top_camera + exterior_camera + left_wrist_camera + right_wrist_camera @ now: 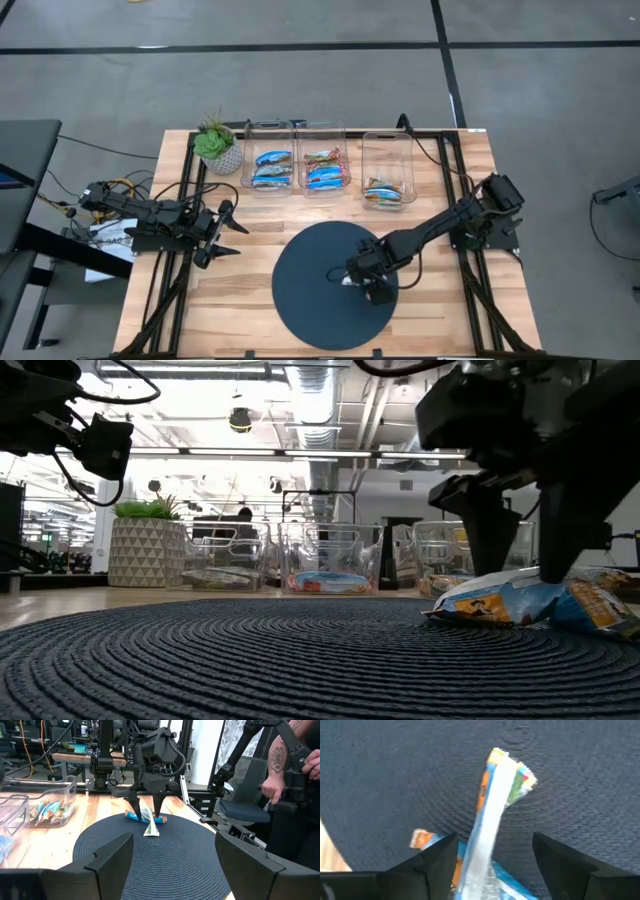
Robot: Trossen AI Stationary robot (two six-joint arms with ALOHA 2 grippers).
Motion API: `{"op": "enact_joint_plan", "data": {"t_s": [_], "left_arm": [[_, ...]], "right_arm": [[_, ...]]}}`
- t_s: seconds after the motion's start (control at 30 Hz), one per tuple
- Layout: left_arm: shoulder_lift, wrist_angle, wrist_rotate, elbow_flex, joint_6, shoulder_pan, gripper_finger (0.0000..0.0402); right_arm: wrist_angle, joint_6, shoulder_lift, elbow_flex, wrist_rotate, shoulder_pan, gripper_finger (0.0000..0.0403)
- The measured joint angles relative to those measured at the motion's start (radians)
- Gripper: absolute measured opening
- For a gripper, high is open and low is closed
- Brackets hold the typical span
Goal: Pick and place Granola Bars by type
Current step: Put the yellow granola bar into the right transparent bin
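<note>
Dark round mat [320,295] under right pincer [362,287], spread astride two granola bars [146,818] (bins [322,160] behind).

Right end effector [520,575] astride blue-and-white granola bars [530,603] on dark woven mat [250,660] — fingers spread; clear bins [325,560] behind

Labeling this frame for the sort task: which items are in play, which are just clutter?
In play:
- granola bars on the mat
- right claw, open over them
- three clear bins with sorted bars
- dark round mat

Clutter:
- potted plant
- left claw, open, idle at the table's left
- person beyond the table
</note>
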Motion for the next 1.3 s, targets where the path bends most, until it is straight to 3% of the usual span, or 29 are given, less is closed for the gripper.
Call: {"op": "enact_joint_plan", "data": {"t_s": [0.5, 0.87, 1.3], "left_arm": [[0.0, 0.0, 0.0, 0.0, 0.0, 0.0, 0.0274], [0.0, 0.0, 0.0, 0.0, 0.0, 0.0, 0.0274], [0.0, 0.0, 0.0, 0.0, 0.0, 0.0, 0.0274]], "right_arm": [[0.017, 0.0, 0.069, 0.0, -0.053, -0.005, 0.0175], [0.023, -0.002, 0.068, 0.0, -0.056, -0.006, 0.0094], [-0.001, -0.039, 0.035, 0.0, -0.04, -0.024, 0.0065]]}}
